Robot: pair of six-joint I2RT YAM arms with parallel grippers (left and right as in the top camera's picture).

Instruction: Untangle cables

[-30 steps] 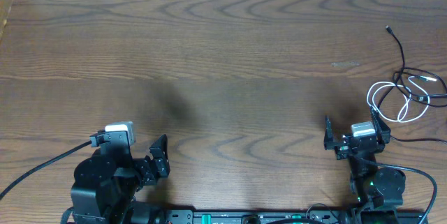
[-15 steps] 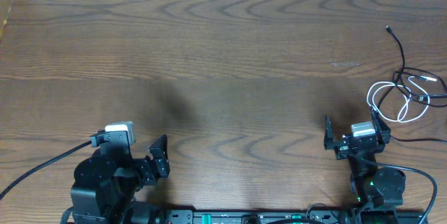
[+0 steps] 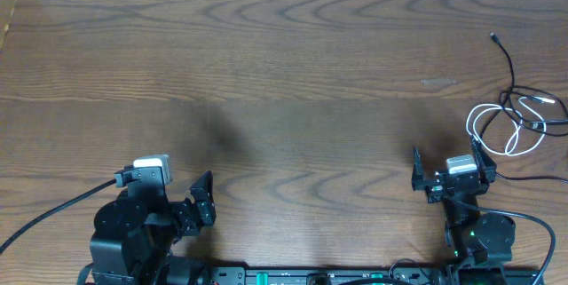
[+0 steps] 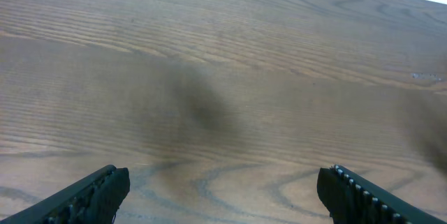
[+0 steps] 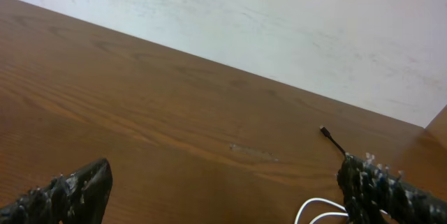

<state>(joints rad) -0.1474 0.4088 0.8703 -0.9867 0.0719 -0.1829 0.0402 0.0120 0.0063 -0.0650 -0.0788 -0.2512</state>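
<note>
Wood counter (image 3: pixel 284 54) fills view. Left claw (image 4: pixel 223 199) well to left of right claw (image 5: pixel 223 196); both spread wide, gripping nothing. Black cable (image 3: pixel 509 63) and white cable (image 3: pixel 471 125) lie looped, crossing, near right claw, beyond it, rightward.

Black cord (image 3: pixel 509 59), white cord (image 3: pixel 471 122), intertwined

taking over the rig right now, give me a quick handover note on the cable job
Left claw: open, empty, raised at the near left of the table.
Right claw: open, empty, near right.
Black cable and white cable: crossed over each other at the table's right edge, just beyond the right claw, neither gripped.
Done: nothing.
Left: grip one cable and pull the two apart.
</note>
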